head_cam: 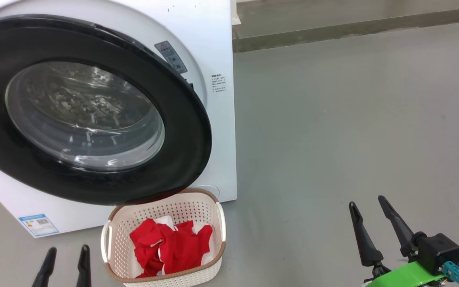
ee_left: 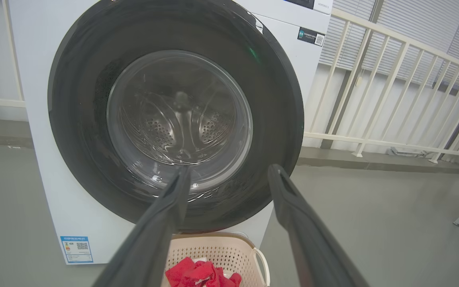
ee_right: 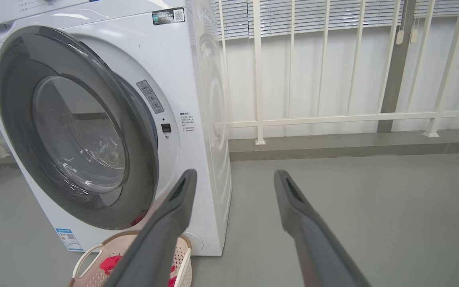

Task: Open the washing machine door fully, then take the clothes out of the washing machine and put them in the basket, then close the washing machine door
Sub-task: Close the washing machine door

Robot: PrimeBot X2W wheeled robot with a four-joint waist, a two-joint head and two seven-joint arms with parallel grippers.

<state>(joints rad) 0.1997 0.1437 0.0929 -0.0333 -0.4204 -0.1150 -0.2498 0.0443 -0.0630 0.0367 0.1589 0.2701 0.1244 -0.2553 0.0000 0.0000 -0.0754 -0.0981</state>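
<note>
While the door (head_cam: 189, 131) hung ajar ahead of both grippers, its latch side standing off the machine (head_cam: 213, 40), the left gripper (head_cam: 69, 249) and right gripper (head_cam: 367, 201) were spread open and empty, well short of it. Clothes (head_cam: 173, 245) lay in the basket (head_cam: 161, 210), just right of the left gripper and tucked under the door's lower rim. Risk, as judged: a push on the glossy rim could slip off or stop short of latching; a low reach might knock the basket.
</note>
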